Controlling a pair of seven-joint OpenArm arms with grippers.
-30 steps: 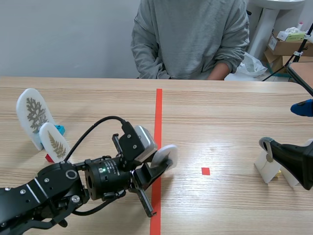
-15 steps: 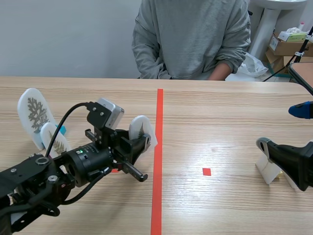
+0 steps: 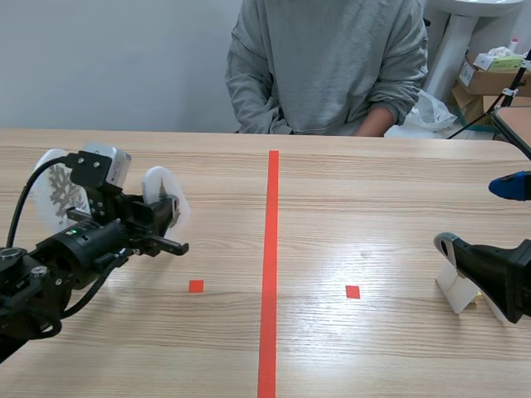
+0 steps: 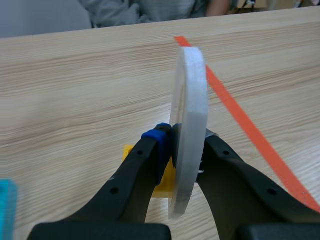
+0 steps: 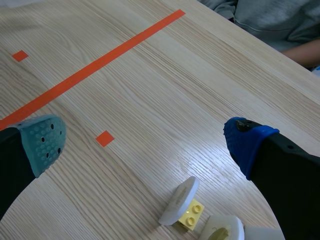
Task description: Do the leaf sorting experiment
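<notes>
My left gripper (image 3: 163,222) is over the left part of the table, shut on a white leaf plaque (image 3: 160,189) with a yellow block base (image 4: 162,181). In the left wrist view the plaque (image 4: 190,131) stands edge-on, pinched between the fingers just above the wood. A large white plaque with a brown leaf print (image 3: 51,187) stands behind that arm, partly hidden. My right gripper (image 5: 145,142) hovers open above the right side, over two small white plaques (image 5: 179,201) on a yellow block (image 5: 190,215). In the scene view these plaques (image 3: 455,286) stand beside the right gripper (image 3: 481,215).
A person in a grey sweatshirt (image 3: 325,62) sits across the table. A cyan block (image 4: 5,209) lies beside the left gripper. An orange-red tape line (image 3: 268,265) divides the table, with small red squares on either side. Boxes (image 3: 485,75) stand beyond the far right corner.
The left arm has carried the white plaque from the centre line leftward and farther back, toward the large leaf plaque. The right arm has barely moved.
</notes>
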